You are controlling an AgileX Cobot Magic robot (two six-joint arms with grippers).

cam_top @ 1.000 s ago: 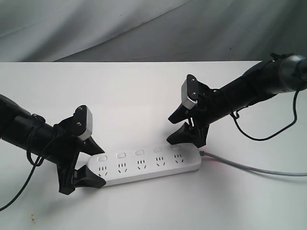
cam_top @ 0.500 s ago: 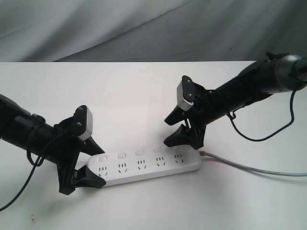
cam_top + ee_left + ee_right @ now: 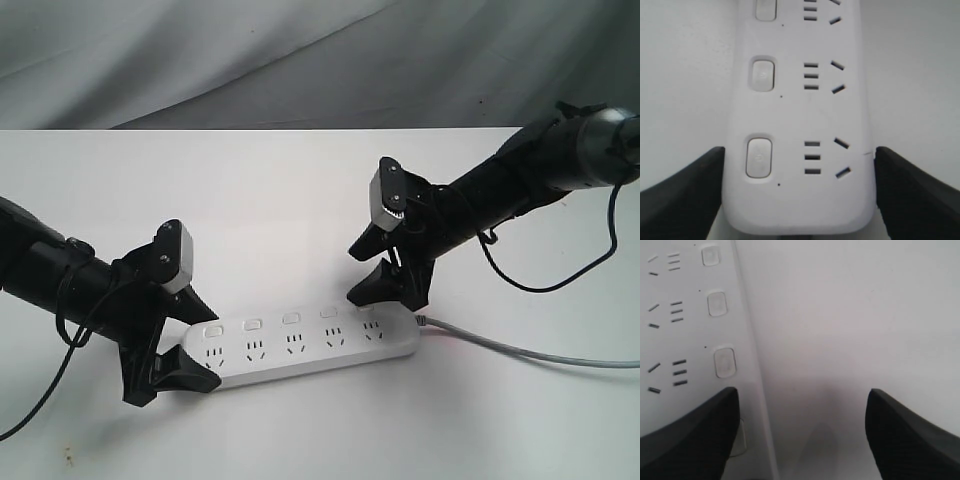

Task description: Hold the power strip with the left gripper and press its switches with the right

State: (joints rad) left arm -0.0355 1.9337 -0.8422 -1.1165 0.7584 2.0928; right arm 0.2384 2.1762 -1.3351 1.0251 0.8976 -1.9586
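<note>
The white power strip (image 3: pixel 300 345) lies flat on the table, its grey cord (image 3: pixel 520 350) running off to the right. My left gripper (image 3: pixel 190 340) is shut on the strip's left end; in the left wrist view both black jaws press the sides of the power strip (image 3: pixel 800 125) beside the end switch (image 3: pixel 759 157). The switches (image 3: pixel 291 318) run in a row along the strip's far side. My right gripper (image 3: pixel 372 265) hangs open over the strip's right end. In the right wrist view one of its fingers (image 3: pixel 695 435) half covers the end switch (image 3: pixel 742 440); whether they touch I cannot tell.
The white table (image 3: pixel 300 190) ends at a far edge below a grey cloth backdrop (image 3: pixel 300 60). A thin black cable (image 3: pixel 560 285) loops down from the right arm toward the table at the right.
The right gripper has barely moved over the strip's right end. The left gripper and the strip have not moved.
</note>
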